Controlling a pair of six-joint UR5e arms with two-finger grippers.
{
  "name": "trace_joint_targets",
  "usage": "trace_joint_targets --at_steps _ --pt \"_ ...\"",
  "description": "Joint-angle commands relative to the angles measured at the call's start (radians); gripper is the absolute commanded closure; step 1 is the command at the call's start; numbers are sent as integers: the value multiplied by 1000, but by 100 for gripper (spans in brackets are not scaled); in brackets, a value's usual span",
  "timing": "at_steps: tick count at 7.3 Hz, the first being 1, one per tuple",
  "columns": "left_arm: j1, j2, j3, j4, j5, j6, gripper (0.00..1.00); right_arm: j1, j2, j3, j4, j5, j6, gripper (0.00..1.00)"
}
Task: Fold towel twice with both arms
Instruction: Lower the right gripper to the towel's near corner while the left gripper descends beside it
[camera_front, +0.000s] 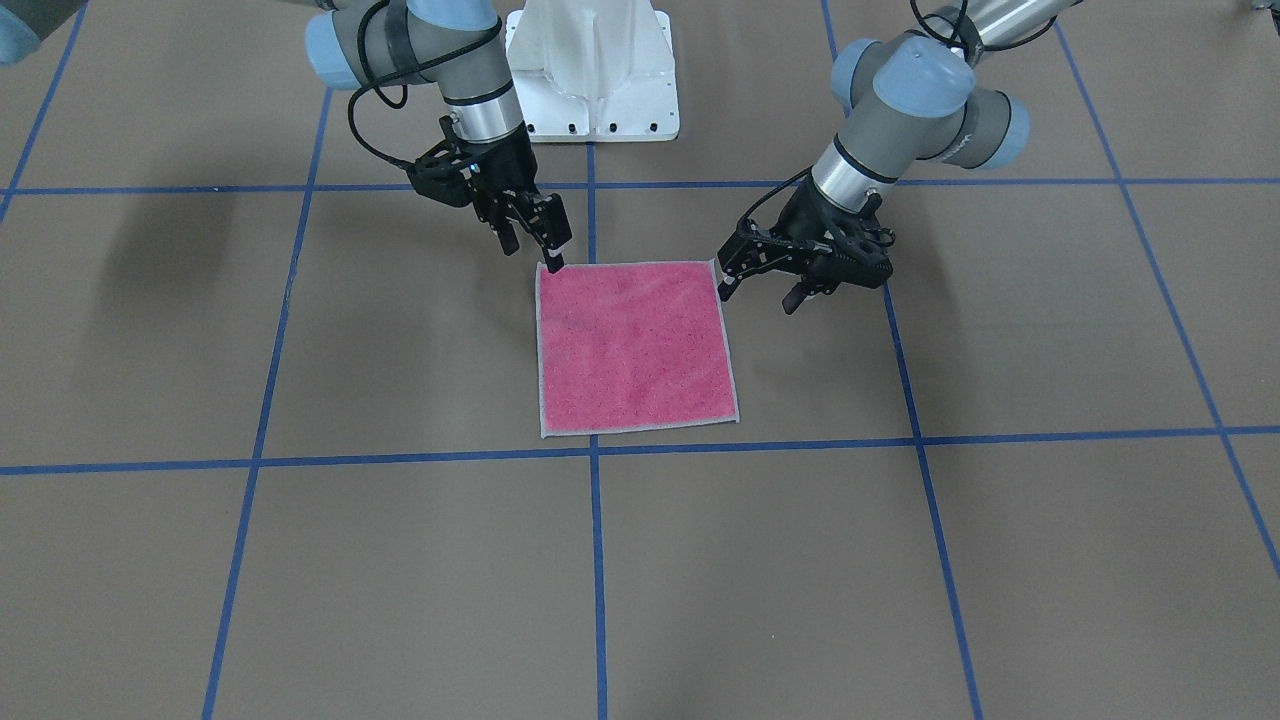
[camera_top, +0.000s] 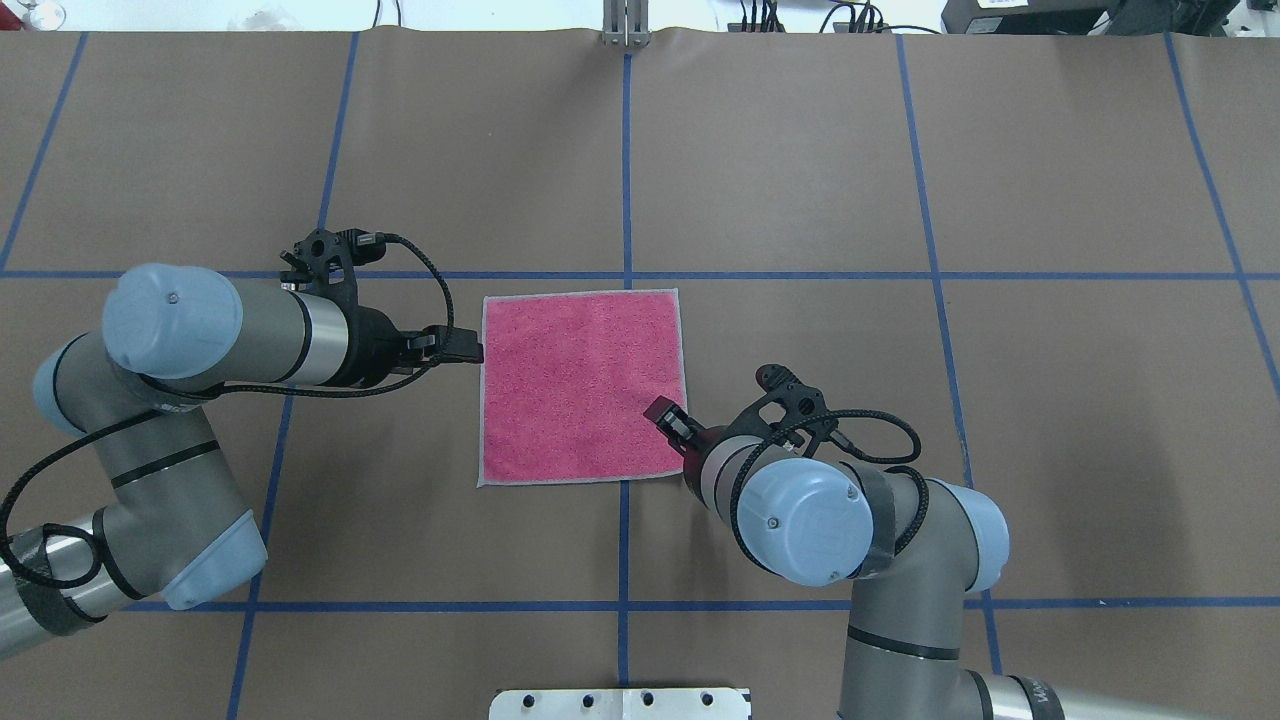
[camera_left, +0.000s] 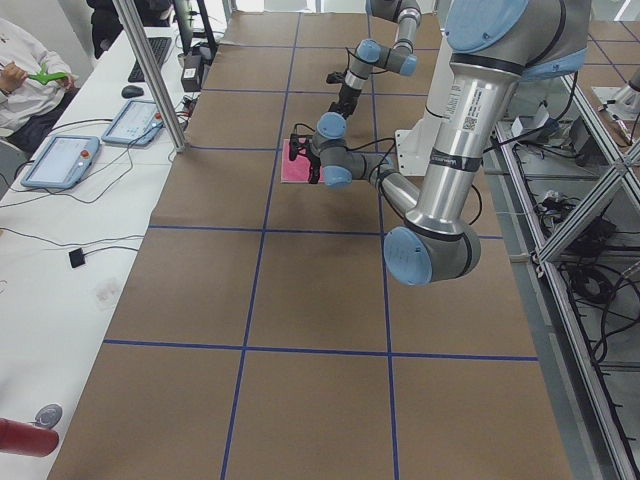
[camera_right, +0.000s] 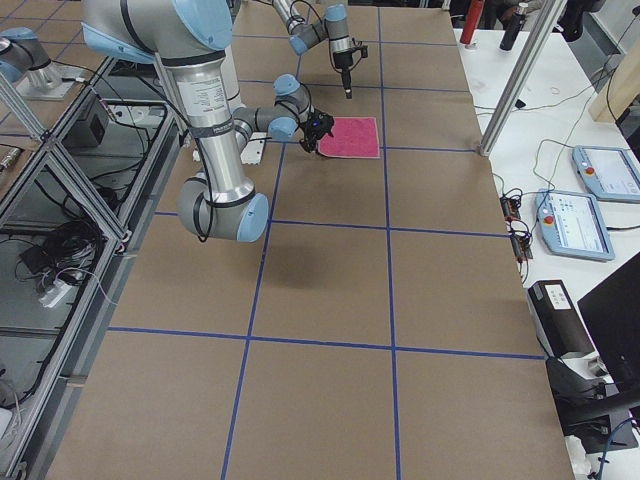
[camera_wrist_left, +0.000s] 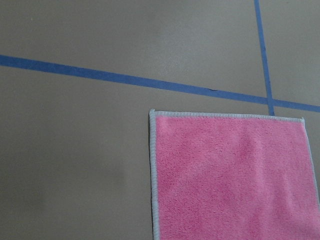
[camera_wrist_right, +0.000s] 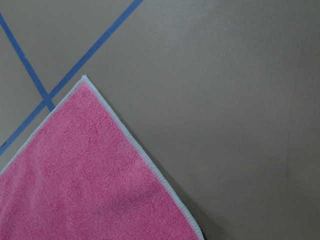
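Left tool (camera_front: 760, 293) and right tool (camera_front: 532, 252) flank towel (camera_front: 635, 345)

There is one towel (camera_top: 582, 385), lying on one bench (camera_top: 1050, 420). Two arms reach over it, the left arm (camera_top: 250, 340) and the right arm (camera_top: 890, 600). Each ends in one gripper, making two: the left gripper (camera_front: 757, 297) and the right gripper (camera_front: 532, 252). One white pedestal base (camera_front: 590, 80) stands between the arms. On the one side table (camera_left: 30, 300) in the exterior left view lie two tablet-like panels, the nearer panel (camera_left: 60, 160) and the farther panel (camera_left: 135, 122). The table also holds one red cylinder (camera_left: 25, 438) at its near end and one small dark thing, perhaps a computer mouse (camera_left: 133, 91), too small to be sure. One person (camera_left: 25, 70) shows at its far corner, only partly in view.
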Motion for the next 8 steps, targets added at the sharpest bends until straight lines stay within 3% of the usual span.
trace_joint_targets --at_steps 1,4,8 --pt "1 0 0 0 0 1 1 -9 19 -46 8 -14 25 26" --pt "0 2 0 0 0 1 1 -15 15 -46 4 -11 39 28" --pt "1 2 1 0 0 3 1 -34 16 -51 7 -16 62 43"
